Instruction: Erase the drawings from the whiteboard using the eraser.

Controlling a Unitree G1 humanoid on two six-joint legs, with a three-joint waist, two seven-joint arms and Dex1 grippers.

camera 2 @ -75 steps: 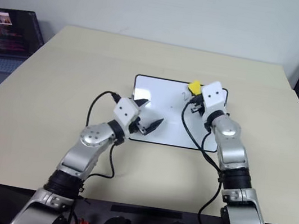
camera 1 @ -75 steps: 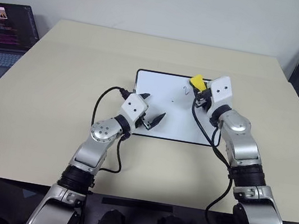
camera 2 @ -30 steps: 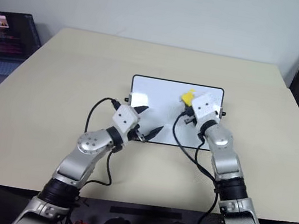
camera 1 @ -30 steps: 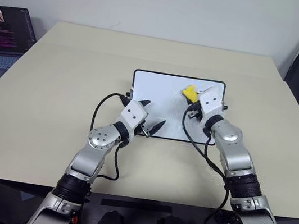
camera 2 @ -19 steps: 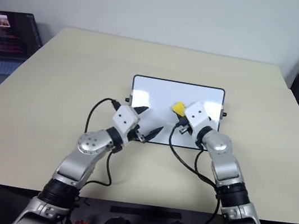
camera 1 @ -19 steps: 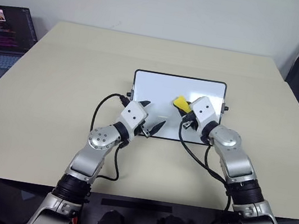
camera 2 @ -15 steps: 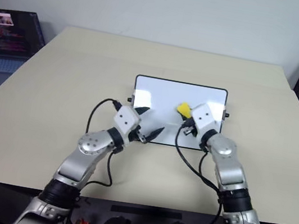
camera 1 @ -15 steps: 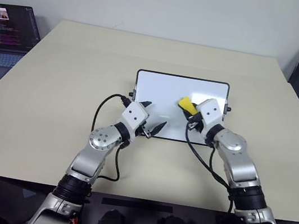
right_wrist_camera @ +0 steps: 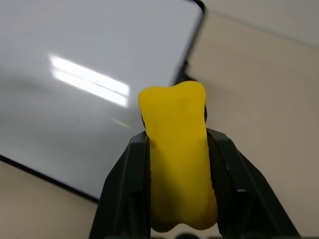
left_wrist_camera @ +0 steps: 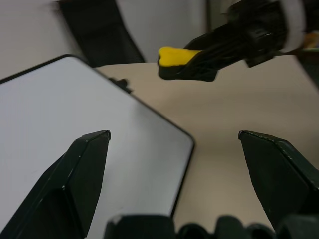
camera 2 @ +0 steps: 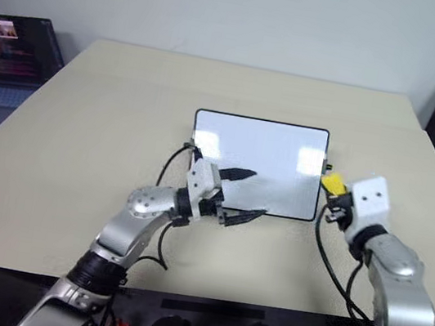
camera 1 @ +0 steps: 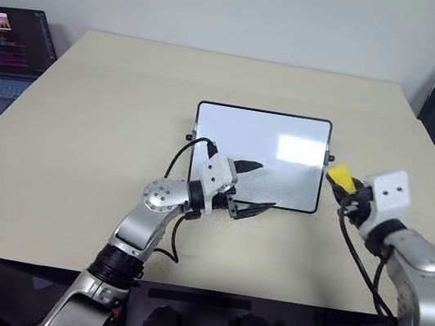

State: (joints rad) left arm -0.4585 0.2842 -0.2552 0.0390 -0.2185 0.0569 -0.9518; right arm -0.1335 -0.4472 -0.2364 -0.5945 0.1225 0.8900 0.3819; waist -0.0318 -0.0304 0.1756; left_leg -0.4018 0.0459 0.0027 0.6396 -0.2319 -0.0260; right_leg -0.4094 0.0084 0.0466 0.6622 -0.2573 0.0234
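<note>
Whiteboard flat mid-bench, surface wiped blank; right gripper just off its right edge, jaws pinching yellow eraser; left gripper over near edge, jaws spread, empty; laptop far left.

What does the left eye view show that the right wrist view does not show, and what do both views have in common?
Left eye view alone: the open left gripper over the board's near edge, and a laptop beside the table. Right wrist view alone: a close look at the fingers pressed against the eraser's sides. Shared: the blank whiteboard, and the yellow eraser held in the right gripper beyond the board's right edge.
</note>
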